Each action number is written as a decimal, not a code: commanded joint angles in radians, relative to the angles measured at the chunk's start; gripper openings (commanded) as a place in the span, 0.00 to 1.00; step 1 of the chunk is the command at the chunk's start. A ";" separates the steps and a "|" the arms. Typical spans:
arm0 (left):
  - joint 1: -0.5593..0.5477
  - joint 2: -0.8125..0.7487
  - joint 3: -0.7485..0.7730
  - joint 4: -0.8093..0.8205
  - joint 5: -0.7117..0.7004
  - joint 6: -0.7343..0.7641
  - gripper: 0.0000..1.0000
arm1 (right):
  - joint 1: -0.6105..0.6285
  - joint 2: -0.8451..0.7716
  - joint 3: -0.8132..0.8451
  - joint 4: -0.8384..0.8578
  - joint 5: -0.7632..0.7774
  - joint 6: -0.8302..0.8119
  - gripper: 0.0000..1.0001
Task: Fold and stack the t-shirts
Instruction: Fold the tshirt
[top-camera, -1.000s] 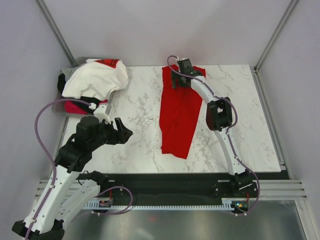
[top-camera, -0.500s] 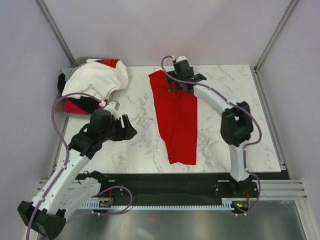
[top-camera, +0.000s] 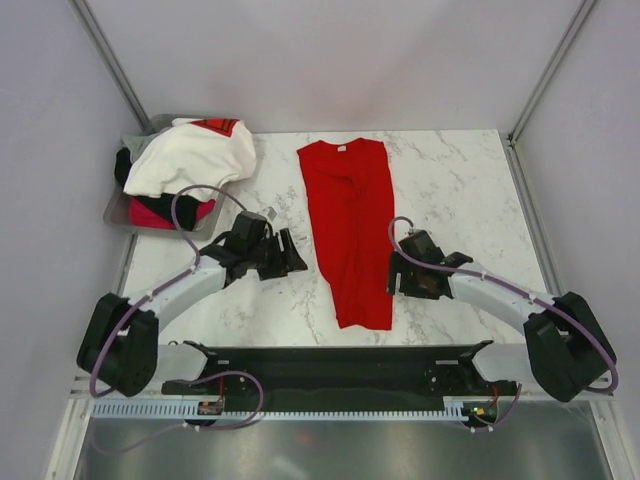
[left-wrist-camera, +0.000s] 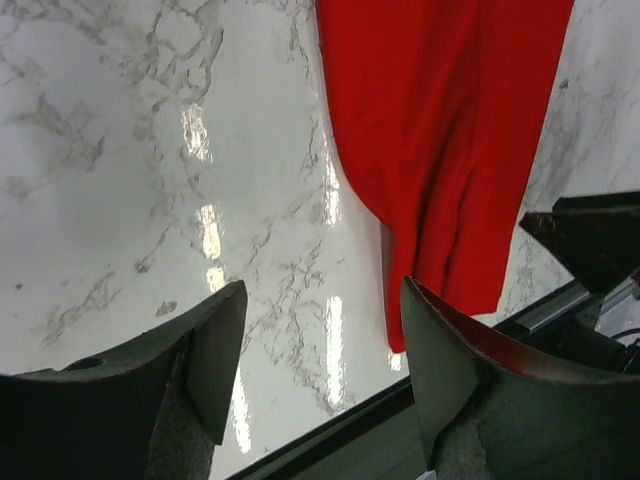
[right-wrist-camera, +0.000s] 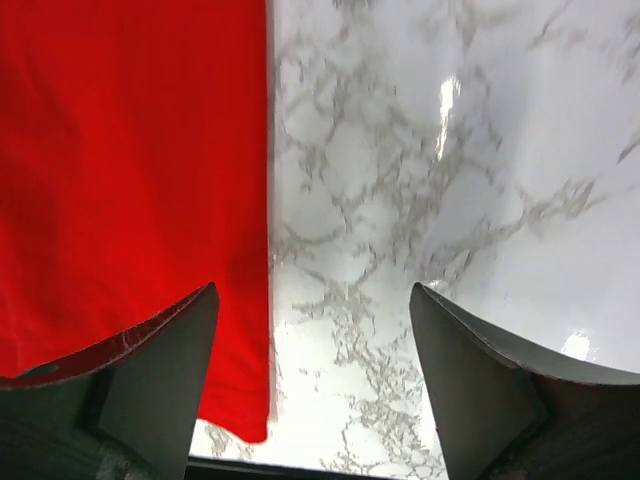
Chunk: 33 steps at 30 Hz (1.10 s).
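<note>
A bright red t-shirt (top-camera: 350, 230) lies flat on the marble table as a long narrow strip, collar at the far end and hem toward the near edge. My left gripper (top-camera: 292, 256) is open just left of the strip, low over the table, with nothing between its fingers. In the left wrist view the gripper (left-wrist-camera: 322, 285) frames bare marble, and the red t-shirt (left-wrist-camera: 440, 130) lies to the right. My right gripper (top-camera: 396, 272) is open at the strip's right edge near the hem. The right wrist view shows the gripper (right-wrist-camera: 313, 290) empty, its left finger over the red t-shirt (right-wrist-camera: 130, 170).
A grey plastic bin (top-camera: 116, 207) sits at the table's far left corner. It holds a heap of t-shirts: a white one with a red mark (top-camera: 190, 160) on top, black cloth (top-camera: 122, 165) and magenta-pink cloth (top-camera: 150, 213) below. The black front rail (top-camera: 340, 355) runs along the near edge.
The right gripper let go of the red shirt's collar end and drew back to the hem's right side. The shirt now lies flat and straight. The left gripper moved right toward it.
</note>
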<state>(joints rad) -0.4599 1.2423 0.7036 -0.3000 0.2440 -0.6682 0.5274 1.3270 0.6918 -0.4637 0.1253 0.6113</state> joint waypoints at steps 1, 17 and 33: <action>-0.016 0.106 0.049 0.182 0.040 -0.073 0.70 | 0.020 -0.112 -0.072 0.092 -0.087 0.111 0.85; -0.108 0.557 0.214 0.366 0.077 -0.146 0.29 | 0.154 -0.172 -0.261 0.171 -0.167 0.242 0.57; -0.108 0.479 0.615 -0.292 -0.041 0.102 0.18 | 0.143 -0.241 -0.114 -0.145 0.146 0.197 0.00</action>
<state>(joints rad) -0.5652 1.7443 1.2301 -0.4004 0.2432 -0.6769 0.6758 1.0981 0.5343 -0.4927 0.1528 0.8219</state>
